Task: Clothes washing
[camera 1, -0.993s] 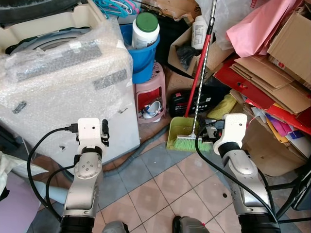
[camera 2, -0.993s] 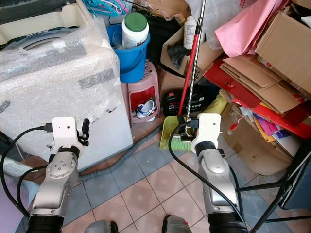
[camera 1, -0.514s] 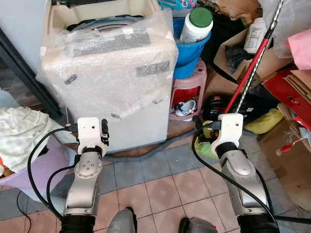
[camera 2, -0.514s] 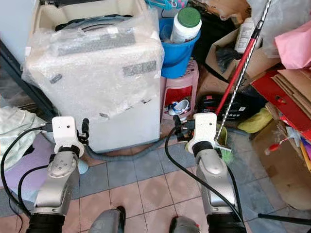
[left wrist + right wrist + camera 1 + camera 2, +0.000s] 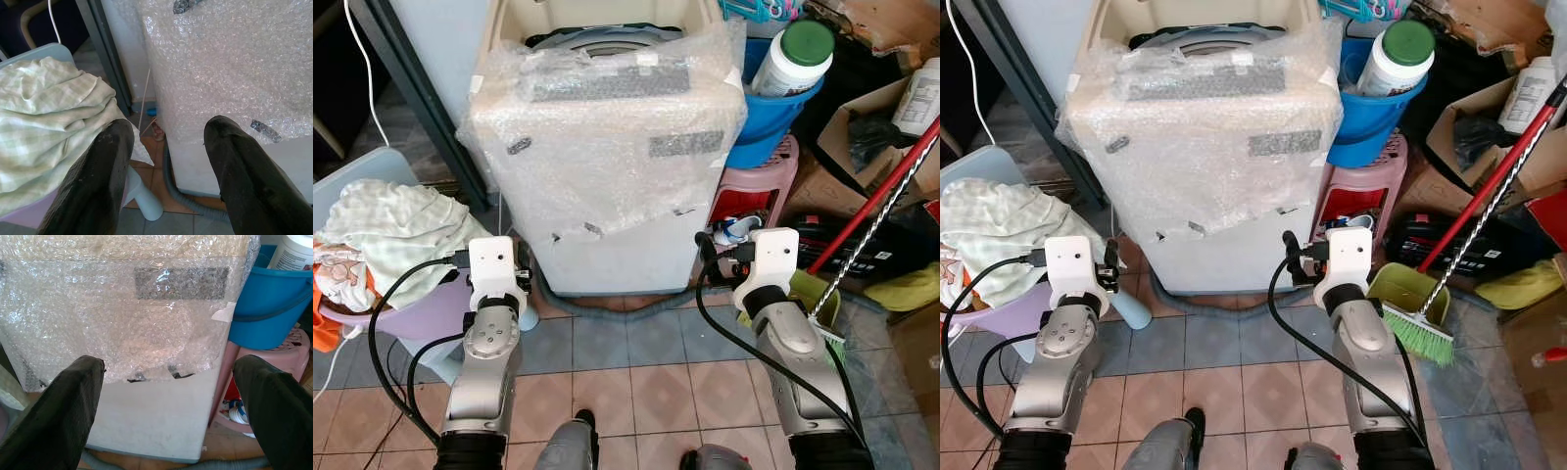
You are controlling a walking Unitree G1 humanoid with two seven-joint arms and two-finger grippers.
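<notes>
Left gripper: fingers spread wide, nothing between them; held low, aimed at the gap between basket and washer.
Right gripper: fingers spread wide, empty; aimed at the washer's lower front.
Hose: grey, on the tiles just below and ahead of the left gripper, running along the washer's foot. Risk: a low reach or a step could snag it.
Clothes: pale green-checked heap, just left of the left gripper, piled above the rim of the basket. Not yet grasped. Risk: a loose heap may shed pieces onto the floor when lifted.
Washer: straight ahead of both grippers, top opening at the far side. Risk: clothes must be lifted high and over the front edge.
Bubble wrap: covers the washer's top and front, torn at its lower edge. Risk: fingers or cloth could catch it and drag it into the tub.
Broom: right of the right gripper, leaning. Risk: a wide elbow swing could topple it.
</notes>
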